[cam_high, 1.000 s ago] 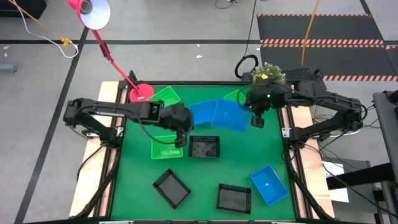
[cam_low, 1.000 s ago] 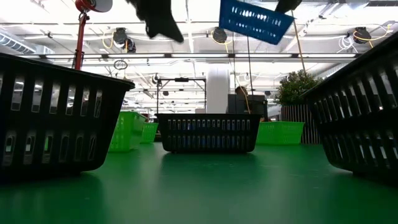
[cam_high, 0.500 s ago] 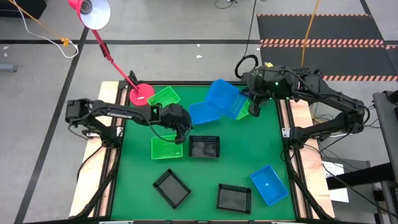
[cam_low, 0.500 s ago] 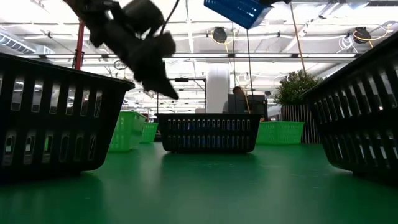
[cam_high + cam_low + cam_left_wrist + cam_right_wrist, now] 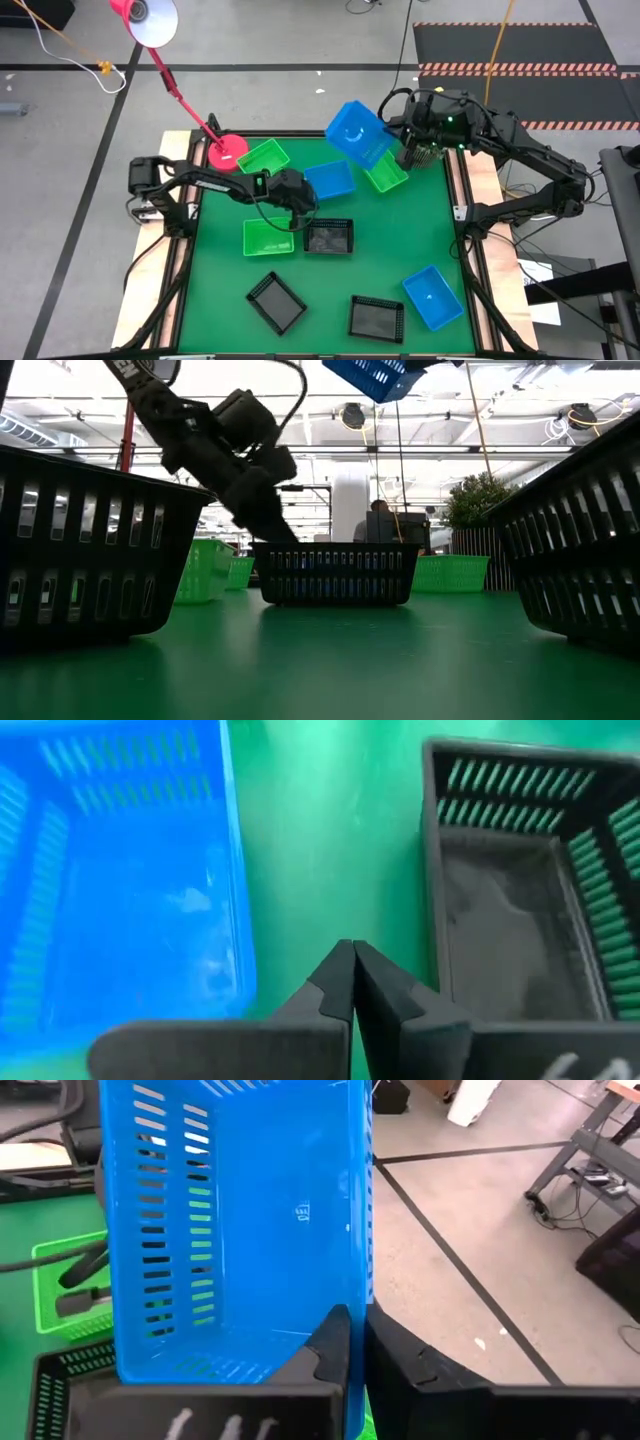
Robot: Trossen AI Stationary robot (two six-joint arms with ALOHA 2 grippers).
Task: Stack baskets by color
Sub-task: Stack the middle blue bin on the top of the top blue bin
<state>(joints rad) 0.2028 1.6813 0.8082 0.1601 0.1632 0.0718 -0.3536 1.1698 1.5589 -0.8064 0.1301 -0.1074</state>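
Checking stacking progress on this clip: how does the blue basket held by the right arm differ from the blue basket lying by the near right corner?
The held blue basket hangs tilted above the table's far edge, its rim clamped in the right end effector; the corner blue basket lies flat on the green mat, untouched. The held one overlaps a green basket from above; the corner one stands alone. Both share colour, slotted sides and like size, and both look empty.

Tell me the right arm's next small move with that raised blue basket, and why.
Probably carry it toward the table's middle and lower it over the blue basket on the mat. The right gripper holds the raised blue basket by its rim, tilted, above the far edge. The left gripper, shut and empty, sits just beside that target, so it may need to back off first.
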